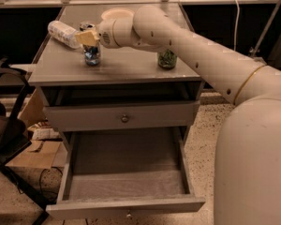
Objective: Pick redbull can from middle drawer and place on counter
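Note:
The redbull can (92, 54) stands upright on the left part of the grey counter (126, 67). My gripper (87, 36) reaches in from the right and is shut on the can's upper half; a tan finger (87, 37) covers the can's front. The can's silver top shows just above the finger. The middle drawer (126, 184) is pulled fully out below, and its grey floor is bare. My large cream arm (192, 46) crosses over the right side of the counter.
A green patterned can (167, 59) stands on the counter's right. A white crumpled bottle (63, 33) lies at the back left, a pale bowl (116, 14) behind the gripper. The knobbed upper drawer (125, 118) is slightly open. A black chair (4, 125) and cardboard (37, 151) are at left.

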`<state>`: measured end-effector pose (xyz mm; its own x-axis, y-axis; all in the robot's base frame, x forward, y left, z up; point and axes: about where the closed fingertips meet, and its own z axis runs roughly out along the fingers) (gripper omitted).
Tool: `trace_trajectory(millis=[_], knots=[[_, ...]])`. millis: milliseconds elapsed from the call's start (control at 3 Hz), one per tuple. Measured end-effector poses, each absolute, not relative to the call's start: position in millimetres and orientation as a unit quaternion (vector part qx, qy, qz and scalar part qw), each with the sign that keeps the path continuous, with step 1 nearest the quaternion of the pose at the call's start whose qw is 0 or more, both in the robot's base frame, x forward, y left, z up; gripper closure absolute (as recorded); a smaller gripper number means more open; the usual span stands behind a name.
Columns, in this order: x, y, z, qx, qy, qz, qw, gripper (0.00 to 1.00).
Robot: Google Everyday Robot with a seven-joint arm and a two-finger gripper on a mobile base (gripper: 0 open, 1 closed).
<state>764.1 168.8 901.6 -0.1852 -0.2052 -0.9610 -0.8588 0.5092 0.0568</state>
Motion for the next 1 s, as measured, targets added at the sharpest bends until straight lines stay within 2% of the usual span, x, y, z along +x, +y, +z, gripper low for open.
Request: trace_trajectory(millis=[1000], knots=[[764.0,168.9,902.0,-0.38,0.701,0.318,0.513,0.33]])
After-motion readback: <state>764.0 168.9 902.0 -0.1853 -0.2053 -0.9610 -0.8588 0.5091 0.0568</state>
